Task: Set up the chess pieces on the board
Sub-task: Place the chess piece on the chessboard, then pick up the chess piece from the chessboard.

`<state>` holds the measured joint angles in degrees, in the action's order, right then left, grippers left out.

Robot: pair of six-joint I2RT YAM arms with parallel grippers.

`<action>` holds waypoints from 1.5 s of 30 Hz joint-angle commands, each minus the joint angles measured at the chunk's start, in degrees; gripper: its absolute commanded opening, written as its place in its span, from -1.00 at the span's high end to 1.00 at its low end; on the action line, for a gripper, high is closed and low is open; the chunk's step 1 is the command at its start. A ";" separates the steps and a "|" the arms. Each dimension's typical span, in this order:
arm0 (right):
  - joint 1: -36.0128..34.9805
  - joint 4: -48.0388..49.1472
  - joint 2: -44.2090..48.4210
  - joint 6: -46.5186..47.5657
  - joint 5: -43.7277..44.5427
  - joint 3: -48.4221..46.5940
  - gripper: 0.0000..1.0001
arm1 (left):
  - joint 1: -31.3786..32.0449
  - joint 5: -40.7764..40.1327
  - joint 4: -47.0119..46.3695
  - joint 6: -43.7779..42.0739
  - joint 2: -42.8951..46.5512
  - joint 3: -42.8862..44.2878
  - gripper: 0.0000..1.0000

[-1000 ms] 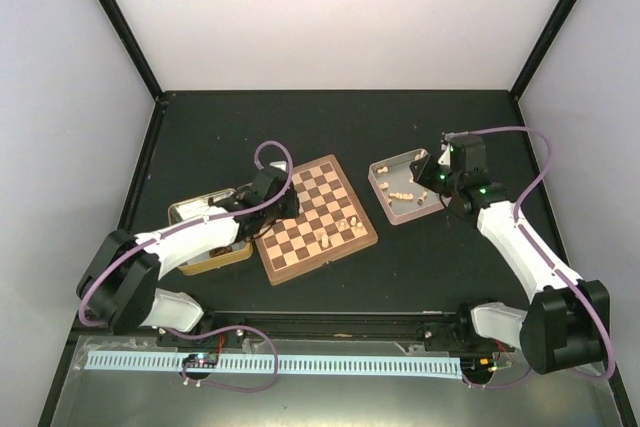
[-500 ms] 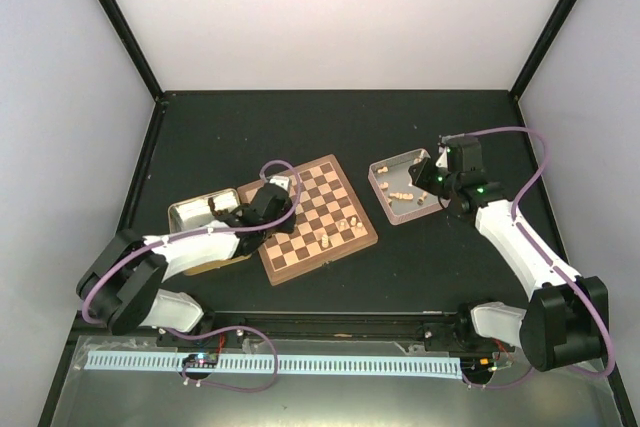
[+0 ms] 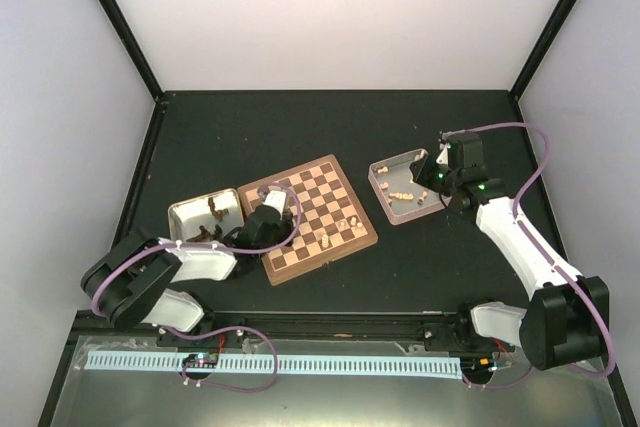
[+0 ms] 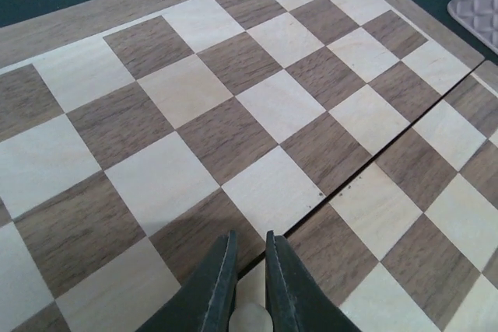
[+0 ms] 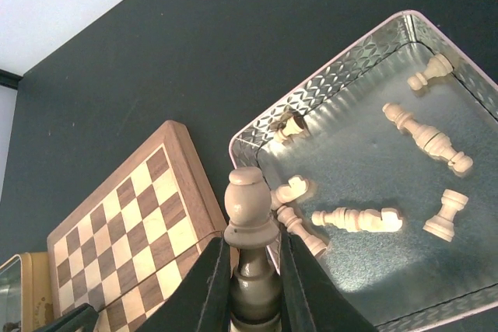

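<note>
The right end effector (image 5: 253, 250) is clenched around one pale wooden chess piece (image 5: 249, 196). The piece stands straight up between the two dark fingers. It has a round knob on top, a flat ring under that, and a smooth, thin neck. It is held up in the air close to a shallow metal tray (image 5: 342, 64). The tray has shiny, bumpy walls and round corners. More chess pieces (image 5: 354, 219) are in that tray, and most lie on their sides. They are small, smooth and cream-colored.

The board (image 3: 300, 197) lies flat on the dark table (image 3: 300, 127). It sits between this tray and a second tray (image 3: 183, 214) that holds dark pieces (image 3: 218, 209). The board is square and made of wood. It has light and brown checks, a reddish rim and a thin seam across the middle. A few pale pieces are on its near right part.

The left end effector (image 4: 247, 242) hovers low over the left part of the board. Its thin dark fingers are pinched nearly together. A tiny pale bit shows between them at the bottom edge, but I cannot tell what it is.
</note>
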<state>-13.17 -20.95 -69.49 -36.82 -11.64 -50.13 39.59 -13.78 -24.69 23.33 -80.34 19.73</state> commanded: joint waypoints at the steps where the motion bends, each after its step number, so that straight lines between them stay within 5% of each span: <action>1: -0.28 -0.76 -0.23 1.13 0.95 -1.51 0.78 | 1.00 -1.14 -7.83 0.48 -0.33 -3.37 0.71; 8: -0.28 -0.58 0.49 0.63 -0.19 -1.55 0.78 | 1.09 -1.29 0.51 3.24 6.40 -2.00 0.07; 16: -0.24 -0.56 1.29 0.34 -1.51 -1.34 0.78 | -0.71 -0.87 27.85 8.70 11.92 11.62 -0.36; 24: -0.28 -0.91 2.41 0.45 -2.13 -0.57 0.78 | -6.98 14.99 53.20 7.90 7.85 22.89 -0.97; 27: -0.28 -1.36 2.79 0.91 -1.77 -0.44 0.78 | -7.49 19.17 57.04 6.45 5.31 25.16 -0.96; 36: -0.28 -0.23 3.46 0.89 -1.78 0.97 0.78 | -7.69 17.49 61.58 8.27 0.27 29.54 0.13; 45: -0.32 1.23 2.21 1.17 -2.50 1.15 0.78 | -7.72 17.26 63.17 7.34 -4.04 33.40 0.30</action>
<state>-13.17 -21.82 -67.13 -36.27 -13.65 -49.34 32.21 3.07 36.38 31.14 -82.96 50.30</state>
